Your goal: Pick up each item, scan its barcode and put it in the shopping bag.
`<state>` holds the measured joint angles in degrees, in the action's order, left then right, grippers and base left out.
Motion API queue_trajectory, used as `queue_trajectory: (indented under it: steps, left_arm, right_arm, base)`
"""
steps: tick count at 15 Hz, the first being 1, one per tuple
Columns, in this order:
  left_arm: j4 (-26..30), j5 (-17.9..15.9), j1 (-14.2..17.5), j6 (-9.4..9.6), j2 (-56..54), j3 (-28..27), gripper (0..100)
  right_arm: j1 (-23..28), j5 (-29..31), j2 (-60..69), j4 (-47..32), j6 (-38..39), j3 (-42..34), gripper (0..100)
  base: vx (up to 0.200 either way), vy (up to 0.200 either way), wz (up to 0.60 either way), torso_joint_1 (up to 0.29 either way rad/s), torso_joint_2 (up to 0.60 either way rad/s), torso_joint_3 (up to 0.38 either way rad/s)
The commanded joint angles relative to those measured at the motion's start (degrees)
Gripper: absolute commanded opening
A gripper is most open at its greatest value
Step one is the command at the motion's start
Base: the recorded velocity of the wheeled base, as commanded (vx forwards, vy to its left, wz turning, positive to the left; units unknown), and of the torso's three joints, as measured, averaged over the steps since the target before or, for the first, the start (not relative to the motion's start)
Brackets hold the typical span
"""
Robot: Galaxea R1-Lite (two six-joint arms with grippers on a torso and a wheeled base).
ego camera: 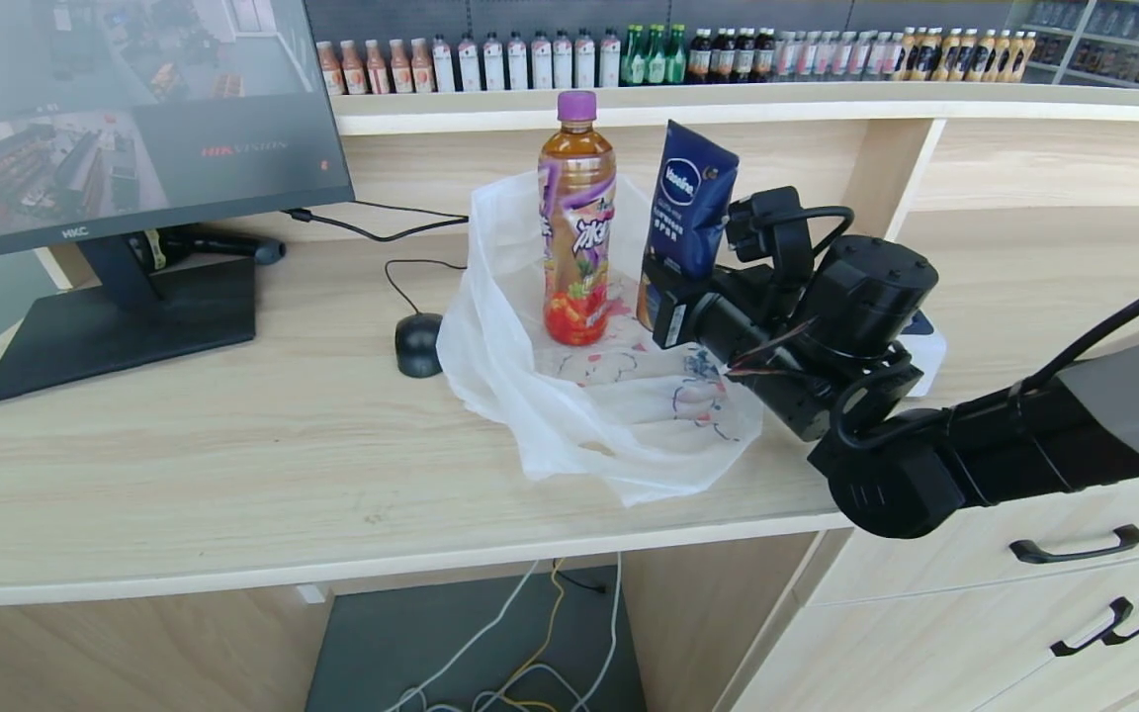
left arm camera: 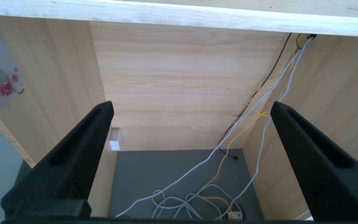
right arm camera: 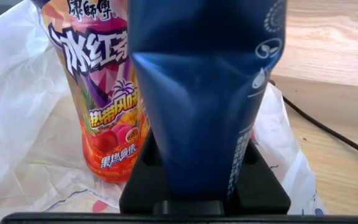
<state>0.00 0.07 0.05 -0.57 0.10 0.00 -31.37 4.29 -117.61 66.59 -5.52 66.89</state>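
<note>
Dark blue tube point(ego camera: 688, 203), orange purple-capped bottle point(ego camera: 577, 232), white printed bag point(ego camera: 515, 396)

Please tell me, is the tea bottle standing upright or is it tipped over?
Upright. The tea bottle stands on its base on the white bag, its purple cap at the top, with no lean visible.

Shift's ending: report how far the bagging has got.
Done: the tea bottle stands upright in the shopping bag. In hand: the right pincer grips the blue tube beside the bottle, over the bag. Remaining: letting the tube go inside. The left pincer hangs open below the counter.
</note>
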Motion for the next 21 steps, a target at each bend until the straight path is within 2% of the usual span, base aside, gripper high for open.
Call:
queue_trajectory:
  steps: [1,16,17,21]
  left_arm:
    - [0.00,0.01,0.04,-0.04,-0.01,0.00,100]
    - [0.00,0.01,0.04,-0.04,-0.01,0.00,100]
    - [0.00,0.01,0.04,-0.04,-0.01,0.00,100]
    - [0.00,0.01,0.04,-0.04,-0.01,0.00,100]
  right_arm:
    - [-0.01,-0.07,-0.51,0.04,-0.01,-0.80,0]
    - [0.60,-0.07,-1.56,0.12,0.42,-2.47,0]
    - [0.60,-0.16,-1.48,0.30,0.60,-3.08,100]
    - [0.52,-0.16,-1.04,0.74,1.48,-4.40,100]
  base:
    - [0.000,0.000,0.00,0.000,0.00,0.000]
    - [0.000,0.000,0.00,0.000,0.00,0.000]
    - [0.000,0.000,0.00,0.000,0.00,0.000]
    - [0.000,0.000,0.00,0.000,0.00,0.000]
